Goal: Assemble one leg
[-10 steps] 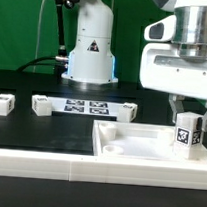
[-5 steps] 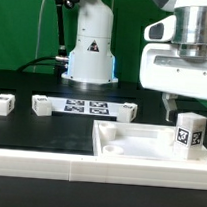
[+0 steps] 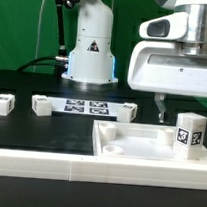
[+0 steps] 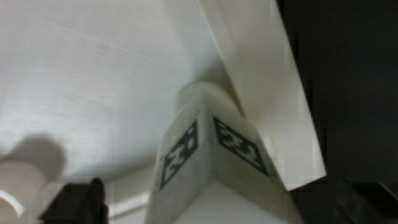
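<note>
The leg [image 3: 191, 135], a small white oblong block with black-and-white markers on two visible faces, stands upright at the corner of the large flat white panel [image 3: 129, 143] on the exterior view's right. In the wrist view the same leg [image 4: 217, 150] rises from the panel's corner. It looks rigid and light, with smooth painted faces that could slip, so a squeeze across two opposite flat sides near mid-height seems safest. The gripper [image 3: 174, 99] hangs just above it, clear of the block; its jaws stand apart and hold nothing. Farther off on the dark counter [image 3: 49, 138] lie the marker board [image 3: 86, 107] and three more loose legs.
</note>
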Motion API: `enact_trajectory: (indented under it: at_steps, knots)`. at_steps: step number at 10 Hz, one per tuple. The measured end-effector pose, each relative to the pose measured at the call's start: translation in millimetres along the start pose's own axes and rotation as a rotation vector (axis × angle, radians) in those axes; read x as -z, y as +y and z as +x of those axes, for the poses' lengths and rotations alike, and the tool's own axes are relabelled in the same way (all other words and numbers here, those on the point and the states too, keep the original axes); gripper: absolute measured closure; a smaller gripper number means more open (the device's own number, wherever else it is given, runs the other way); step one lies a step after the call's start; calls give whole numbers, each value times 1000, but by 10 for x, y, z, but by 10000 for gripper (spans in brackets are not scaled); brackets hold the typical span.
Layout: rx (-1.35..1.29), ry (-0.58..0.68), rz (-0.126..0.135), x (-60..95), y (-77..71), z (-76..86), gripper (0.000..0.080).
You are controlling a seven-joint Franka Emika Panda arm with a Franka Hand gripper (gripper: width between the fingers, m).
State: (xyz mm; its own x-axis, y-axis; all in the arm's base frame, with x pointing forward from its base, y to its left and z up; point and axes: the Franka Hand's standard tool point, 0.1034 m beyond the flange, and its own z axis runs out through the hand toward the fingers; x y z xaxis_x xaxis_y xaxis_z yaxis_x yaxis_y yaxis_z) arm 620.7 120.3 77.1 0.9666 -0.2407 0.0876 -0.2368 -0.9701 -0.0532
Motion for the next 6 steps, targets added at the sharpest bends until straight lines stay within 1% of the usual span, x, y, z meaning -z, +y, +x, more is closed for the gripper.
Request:
enact_trajectory:
  at_steps: [3,5,6]
  knots:
    - [280,-2,-2,-13,-6,-11,151]
    - [369,-1,-8,-13,-17,-16,151]
    - [462,-1,-8,-12,14,-1,151]
